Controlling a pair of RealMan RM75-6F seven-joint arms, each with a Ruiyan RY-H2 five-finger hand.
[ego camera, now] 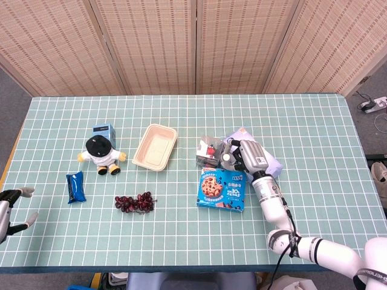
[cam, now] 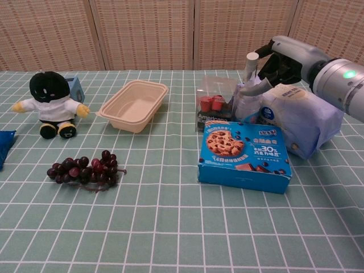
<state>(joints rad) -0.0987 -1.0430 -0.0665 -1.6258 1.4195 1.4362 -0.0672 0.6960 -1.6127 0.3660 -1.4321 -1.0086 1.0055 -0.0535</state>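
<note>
Metal robot hand around clear cylindrical bottle, beside crinkly plastic bag.

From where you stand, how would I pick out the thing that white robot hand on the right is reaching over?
Start at the blue cookie box lying flat right of the table's middle. Just behind it stands a small clear plastic bottle, under the right hand and against a pale lilac bag. Unlike the boxy pack of red-capped cups on its other side, it is upright, rounded and white-topped.
</note>
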